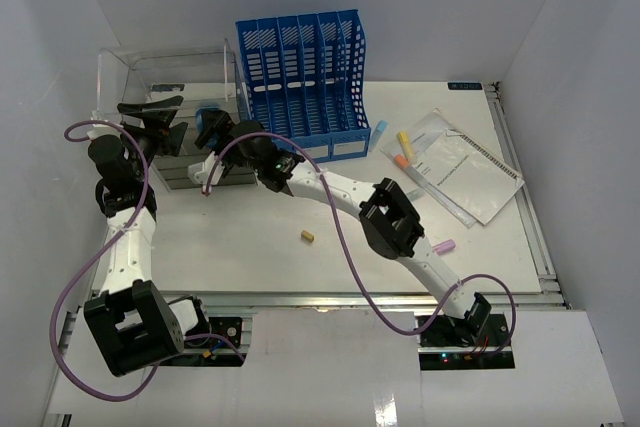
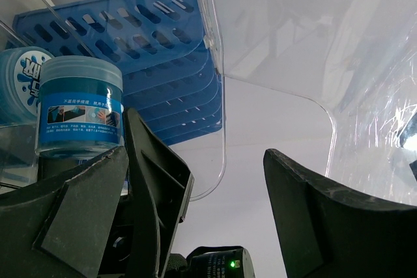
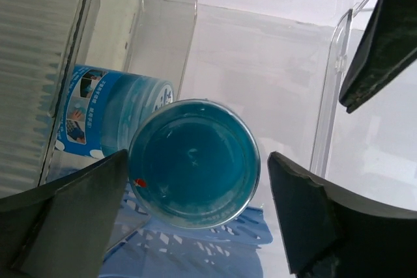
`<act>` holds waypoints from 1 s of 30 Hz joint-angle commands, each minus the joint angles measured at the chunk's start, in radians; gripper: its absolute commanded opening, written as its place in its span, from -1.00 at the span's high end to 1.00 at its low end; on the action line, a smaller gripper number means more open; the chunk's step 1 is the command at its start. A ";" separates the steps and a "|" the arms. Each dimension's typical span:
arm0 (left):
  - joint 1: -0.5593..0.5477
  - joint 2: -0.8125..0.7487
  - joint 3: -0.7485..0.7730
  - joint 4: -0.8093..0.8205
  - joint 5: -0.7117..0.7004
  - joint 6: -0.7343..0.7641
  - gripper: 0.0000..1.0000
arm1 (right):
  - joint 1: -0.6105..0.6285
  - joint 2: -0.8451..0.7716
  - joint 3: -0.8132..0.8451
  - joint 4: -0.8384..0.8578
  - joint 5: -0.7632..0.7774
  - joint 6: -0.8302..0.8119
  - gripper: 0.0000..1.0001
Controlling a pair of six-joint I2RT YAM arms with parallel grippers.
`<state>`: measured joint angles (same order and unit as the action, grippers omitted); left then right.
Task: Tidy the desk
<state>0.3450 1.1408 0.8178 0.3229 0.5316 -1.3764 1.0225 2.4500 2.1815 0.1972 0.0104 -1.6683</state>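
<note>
The white desk (image 1: pixel 240 242) holds a clear plastic box (image 1: pixel 165 72) at the back left. My right gripper (image 1: pixel 212 130) reaches into the box's open side. A round blue jar (image 3: pixel 194 162) lies between its fingers, end face toward the camera. The left finger (image 3: pixel 78 206) touches the jar and the right finger (image 3: pixel 306 213) stands a little off it, so the jaws are open. The jar also shows in the left wrist view (image 2: pixel 81 105) and from above (image 1: pixel 210 123). My left gripper (image 1: pixel 152 119) is open and empty at the box's front left.
A blue slotted file rack (image 1: pixel 303 72) stands right of the box. Papers in a sleeve (image 1: pixel 462 165), yellow (image 1: pixel 404 137) and orange (image 1: pixel 400 160) markers and a blue tube (image 1: pixel 380 129) lie at the right. A pink marker (image 1: pixel 444 245) and a small tan piece (image 1: pixel 308 237) lie nearer.
</note>
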 commanded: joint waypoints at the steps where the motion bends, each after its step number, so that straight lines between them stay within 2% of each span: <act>1: 0.006 -0.019 0.001 0.048 -0.006 0.010 -0.92 | -0.013 -0.015 -0.009 -0.020 0.032 -0.025 -0.80; 14: 0.006 -0.020 -0.011 0.049 -0.007 -0.006 -0.92 | 0.015 -0.225 -0.228 -0.084 -0.059 0.029 -0.80; 30: 0.006 -0.028 -0.023 0.051 -0.002 -0.006 -0.92 | 0.021 -0.287 -0.293 -0.027 0.025 0.235 -0.92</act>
<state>0.3450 1.1404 0.7918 0.3406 0.5316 -1.3853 1.0386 2.2292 1.9006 0.1366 -0.0044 -1.5197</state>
